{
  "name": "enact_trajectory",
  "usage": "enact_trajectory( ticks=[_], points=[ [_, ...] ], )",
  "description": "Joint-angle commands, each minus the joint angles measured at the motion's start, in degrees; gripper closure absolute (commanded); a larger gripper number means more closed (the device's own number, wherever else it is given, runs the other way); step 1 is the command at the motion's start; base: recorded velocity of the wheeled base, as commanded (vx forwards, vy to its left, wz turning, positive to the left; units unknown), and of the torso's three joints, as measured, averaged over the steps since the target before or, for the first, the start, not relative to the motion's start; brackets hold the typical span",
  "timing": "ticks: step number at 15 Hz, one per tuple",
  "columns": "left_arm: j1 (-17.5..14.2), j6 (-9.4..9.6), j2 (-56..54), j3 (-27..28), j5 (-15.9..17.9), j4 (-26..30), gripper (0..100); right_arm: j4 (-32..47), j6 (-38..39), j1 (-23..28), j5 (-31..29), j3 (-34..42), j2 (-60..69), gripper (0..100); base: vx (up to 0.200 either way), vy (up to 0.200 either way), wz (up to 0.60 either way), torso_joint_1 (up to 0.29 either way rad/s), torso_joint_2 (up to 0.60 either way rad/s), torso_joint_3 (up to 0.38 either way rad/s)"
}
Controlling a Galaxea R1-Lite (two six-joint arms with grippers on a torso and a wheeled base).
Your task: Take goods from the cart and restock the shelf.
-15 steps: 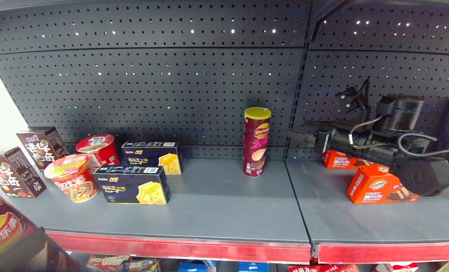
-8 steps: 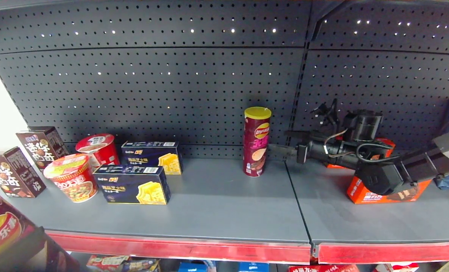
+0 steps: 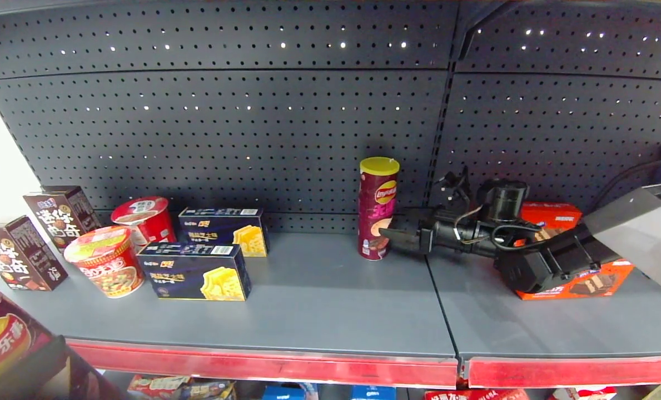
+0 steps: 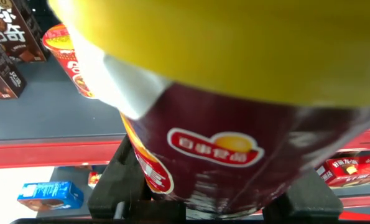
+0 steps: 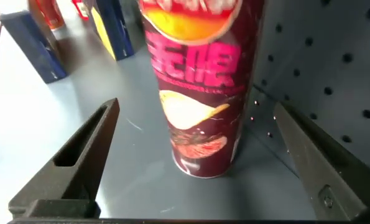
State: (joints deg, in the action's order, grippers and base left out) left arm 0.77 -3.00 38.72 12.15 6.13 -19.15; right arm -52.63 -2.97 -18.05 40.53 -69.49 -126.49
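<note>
Chips can (image 3: 378, 208) upright on shelf (image 3: 319, 300) | right end effector (image 5: 196, 111) spread, can between its fingers (image 5: 85, 149) | left end effector (image 4: 209, 199) grips second can (image 4: 222, 124)

I'm standing in a shop aisle, a grocery or convenience store by the look of it: a grey metal shelf (image 3: 319, 300) backed by dark perforated panels (image 3: 224, 122), with a red strip (image 3: 263, 364) running along its front edge. Packaged snacks stand facing outward in small groups, two deep in places: brown boxes (image 3: 16, 261), noodle cups (image 3: 108, 264), dark blue boxes (image 3: 197, 273), a tube of crisps (image 3: 377, 208) and orange boxes (image 3: 550, 214). More packets (image 3: 158, 384) sit on the tier below.
</note>
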Motion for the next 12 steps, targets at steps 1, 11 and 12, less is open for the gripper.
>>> enact_trajectory(
  ticks=[1, 11, 12],
  points=[
    [0.02, 0.01, -0.22, -0.46, 0.02, -0.01, 100, 0.16, -0.01, -0.31, 0.07, -2.06, -3.06, 0, 0.000, 0.000, 0.00, 0.000, 0.00, 0.000],
    [-0.15, 0.01, -2.33, -4.24, -0.33, -0.01, 100, 0.60, 1.83, -2.34, 0.95, -11.11, -11.76, 0, 0.000, 0.000, 0.00, 0.000, 0.00, 0.000],
    [-0.15, 0.01, -2.68, -4.51, -0.33, 0.08, 100, 0.42, 1.83, -2.34, 0.95, -11.64, -12.47, 0, 0.000, 0.000, 0.00, 0.000, 0.00, 0.000]
  ],
)
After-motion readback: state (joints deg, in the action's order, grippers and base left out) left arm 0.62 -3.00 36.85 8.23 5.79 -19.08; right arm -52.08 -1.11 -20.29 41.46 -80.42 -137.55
